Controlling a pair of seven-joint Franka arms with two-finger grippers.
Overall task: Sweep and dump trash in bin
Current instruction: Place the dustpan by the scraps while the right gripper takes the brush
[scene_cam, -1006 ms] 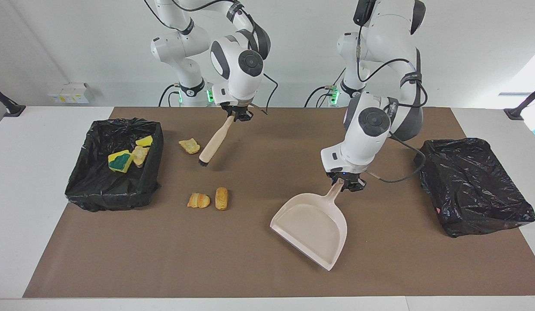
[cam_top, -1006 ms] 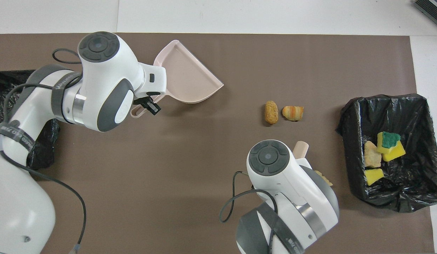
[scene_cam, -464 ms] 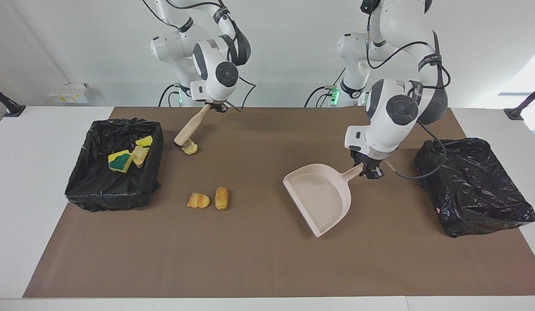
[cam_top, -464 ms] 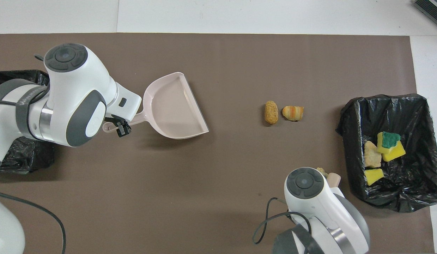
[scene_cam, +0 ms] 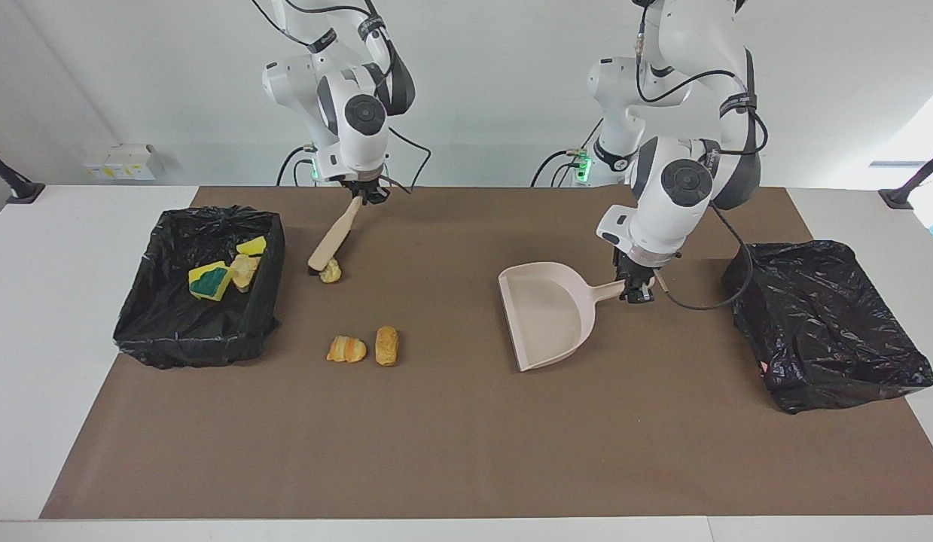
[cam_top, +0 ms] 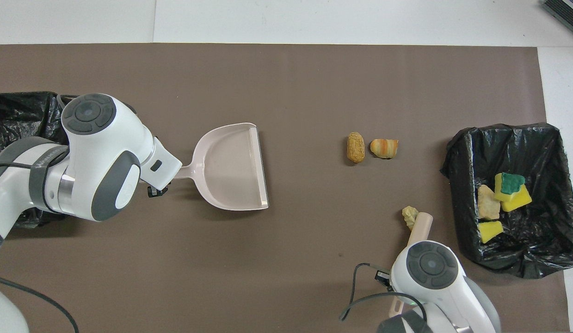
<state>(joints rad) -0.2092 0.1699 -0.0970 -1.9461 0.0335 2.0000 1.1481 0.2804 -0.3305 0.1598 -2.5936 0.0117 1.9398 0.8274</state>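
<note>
no writing reads anywhere. right gripper point(scene_cam: 367, 197) is clamped on the brush point(scene_cam: 332, 239) touching a scrap point(scene_cam: 330, 271); left gripper point(scene_cam: 636, 290) is clamped on the dustpan point(scene_cam: 545, 312) handle.

Robotics lab, two white arms point(scene_cam: 684, 181) bolted at a brown-matted table point(scene_cam: 466, 452), bare white walls

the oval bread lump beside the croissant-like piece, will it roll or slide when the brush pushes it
The oval bread lump looks rounded and elongated, so a push across its long side would probably roll it; an end-on push likelier slides or swivels it. It lies close beside the croissant-like piece, so it may nudge that along. Its crust looks matte, so it probably won't skid on the brown mat.
</note>
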